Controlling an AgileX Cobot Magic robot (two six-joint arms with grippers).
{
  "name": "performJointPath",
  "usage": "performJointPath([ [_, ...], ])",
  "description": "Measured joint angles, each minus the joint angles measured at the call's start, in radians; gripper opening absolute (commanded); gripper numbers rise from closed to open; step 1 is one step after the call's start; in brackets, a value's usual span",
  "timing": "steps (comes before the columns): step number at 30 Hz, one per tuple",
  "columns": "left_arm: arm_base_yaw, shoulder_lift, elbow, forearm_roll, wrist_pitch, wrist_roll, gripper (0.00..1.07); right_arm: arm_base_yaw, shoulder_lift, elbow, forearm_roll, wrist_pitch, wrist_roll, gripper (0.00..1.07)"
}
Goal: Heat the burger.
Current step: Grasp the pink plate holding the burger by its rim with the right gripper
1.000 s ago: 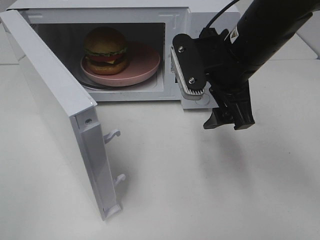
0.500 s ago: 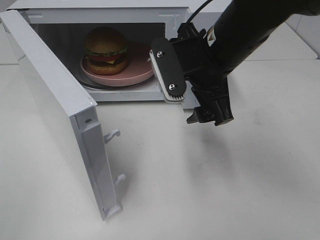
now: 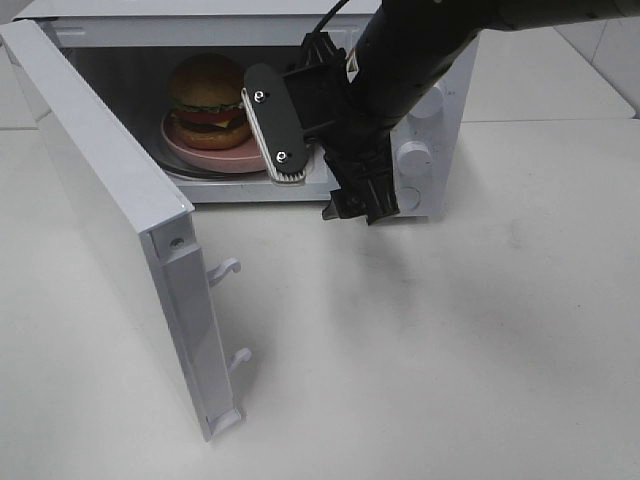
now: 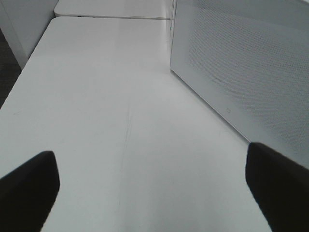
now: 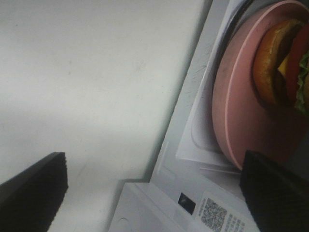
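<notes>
- Burger (image 3: 210,98): likely soft, light, top-heavy stack; don't squeeze.
- Plate (image 3: 215,157) rim is the safer hold.
- Right gripper (image 3: 322,192), left gripper (image 4: 152,193): both spread, empty.

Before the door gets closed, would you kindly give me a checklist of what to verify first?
1. The burger sits on the plate inside the microwave: ok.
2. The plate lies behind the sill, out of the swing of the door: ok.
3. The right hand is open and empty: ok.
4. The right hand is out of the doorway: not ok, it hangs in front of the opening.
5. The left hand is open and empty: ok.
6. The left hand touches the door: not ok, it hangs over the table beside it.
</notes>
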Motion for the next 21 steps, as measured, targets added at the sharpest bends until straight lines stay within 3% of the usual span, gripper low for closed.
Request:
performJointPath([
  [21,0.0,0.0,0.0,0.0,0.0,0.0,0.98,0.008,0.191,-0.196,-0.001,-0.036,0.017,0.9],
])
